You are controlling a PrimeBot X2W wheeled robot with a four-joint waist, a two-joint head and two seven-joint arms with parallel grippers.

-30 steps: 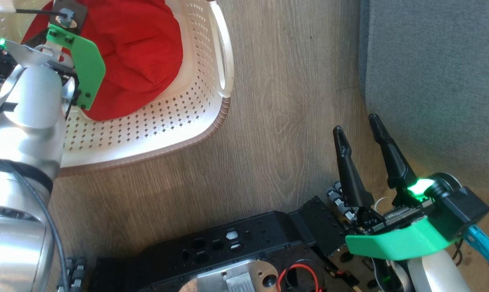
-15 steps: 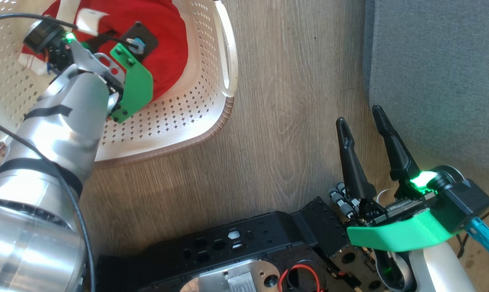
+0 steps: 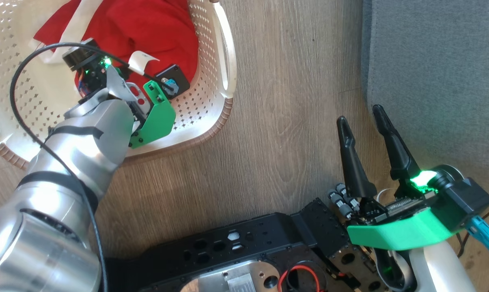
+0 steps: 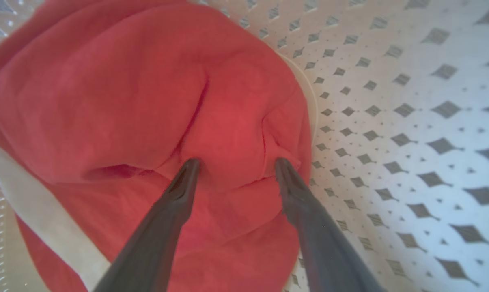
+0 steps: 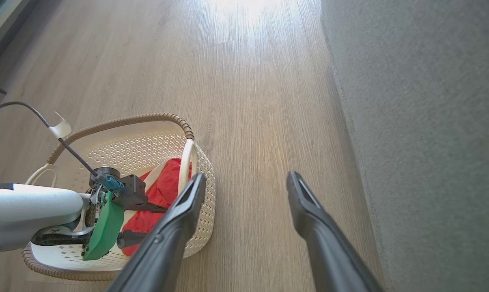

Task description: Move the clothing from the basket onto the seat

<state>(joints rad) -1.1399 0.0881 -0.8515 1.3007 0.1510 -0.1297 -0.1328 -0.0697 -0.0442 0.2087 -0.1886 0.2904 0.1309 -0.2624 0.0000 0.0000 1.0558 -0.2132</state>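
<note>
Down in the basket (image 3: 205,115), left claw (image 4: 237,161) presses wide open on clothing (image 4: 106,101); right claw (image 3: 358,114) gapes empty

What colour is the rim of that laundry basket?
The rim is brown with a woven look, on a cream-white basket; clearest in the right wrist view.

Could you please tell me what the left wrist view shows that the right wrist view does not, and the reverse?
Left wrist view: a close look at the open left gripper, its fingertips against a fold of the red fabric garment.
Right wrist view: the open right gripper above the wooden plank floor, the grey upholstered seat alongside, and the brown woven rim.
Both: the red garment lying inside the cream perforated plastic basket.
</note>
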